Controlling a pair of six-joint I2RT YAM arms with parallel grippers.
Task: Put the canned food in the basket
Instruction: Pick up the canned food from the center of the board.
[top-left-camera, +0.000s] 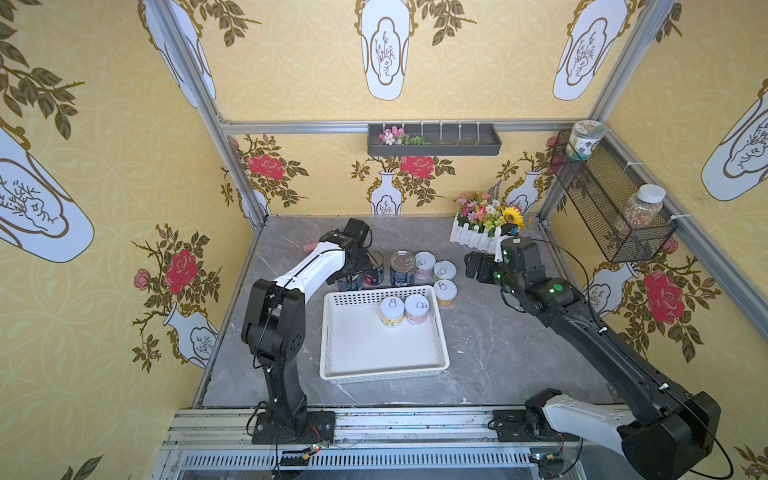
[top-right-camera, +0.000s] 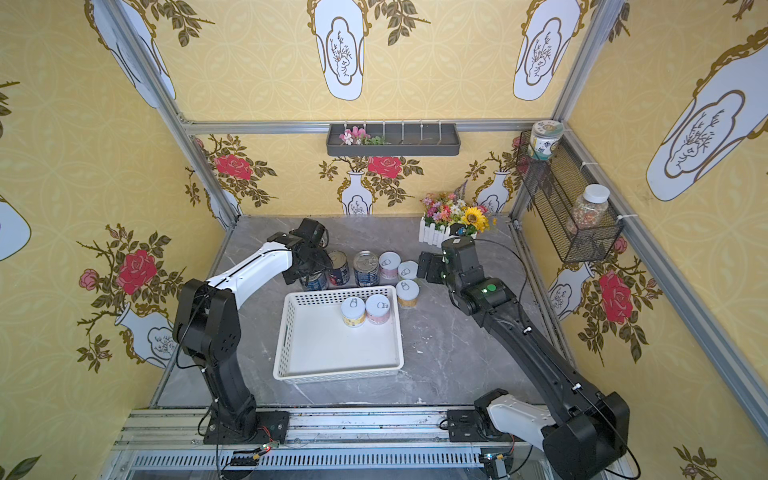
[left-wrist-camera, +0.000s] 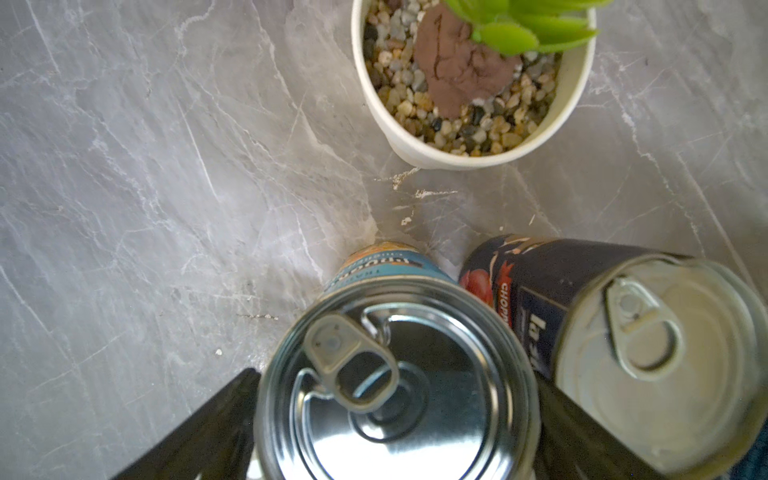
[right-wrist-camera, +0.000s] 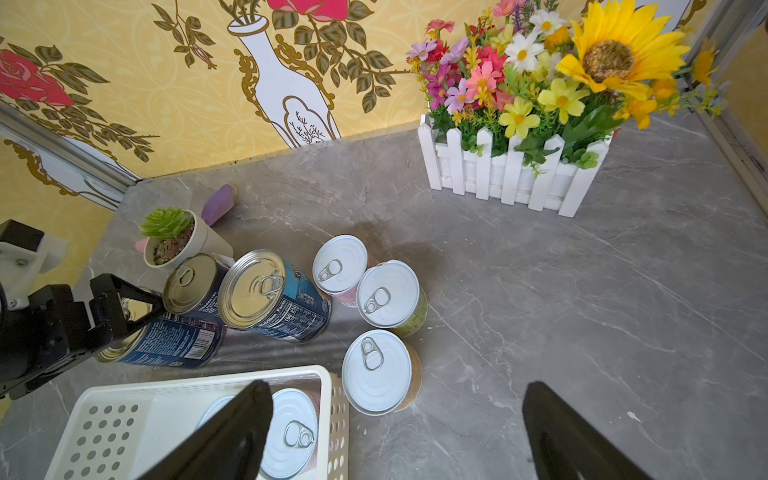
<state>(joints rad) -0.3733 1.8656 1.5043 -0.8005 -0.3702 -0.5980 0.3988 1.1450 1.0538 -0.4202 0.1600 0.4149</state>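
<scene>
Left fingers (left-wrist-camera: 195, 428) sit either side of the dark blue can (left-wrist-camera: 395, 399), one per flank, spread about as wide as the can. Can't tell if they're actually pressing on it. The can stands upright on the table (top-left-camera: 498, 353). Left gripper (top-left-camera: 353, 272) is at 11 o'clock off the basket (top-left-camera: 384, 371) in both top views.

Right gripper (right-wrist-camera: 399, 432): fingers wide apart, nothing between them. It hangs at 2 o'clock off the basket, at 3 o'clock of the small-can cluster, near it but not touching any can that I can see.

Can count:
- In the basket: two small white-lidded ones, yellow-label can (top-left-camera: 392, 311) and pink-label can (top-left-camera: 416, 309). They're side by side and upright, up at the basket's 1 o'clock end against its far wall.
- Outside, on the table along the basket's 12 o'clock edge: the dark blue can, red-black can (top-left-camera: 374, 270) just beside it at its 1 o'clock, then second blue can (top-left-camera: 402, 270).
- Then three small ones: pale pink can (top-left-camera: 424, 264), yellow-green can (top-left-camera: 444, 271), gold-label can (top-left-camera: 445, 293). The gold-label can stands just off the basket's 1 o'clock corner.

All six outside are upright. In the left wrist view one left finger is in the gap between the dark blue can and the red-black can.

Succulent pot (left-wrist-camera: 415, 153) is at 12 o'clock of those two cans, apart from both. Flower box (top-left-camera: 473, 237) is at 1 o'clock on the table, by the back wall.
</scene>
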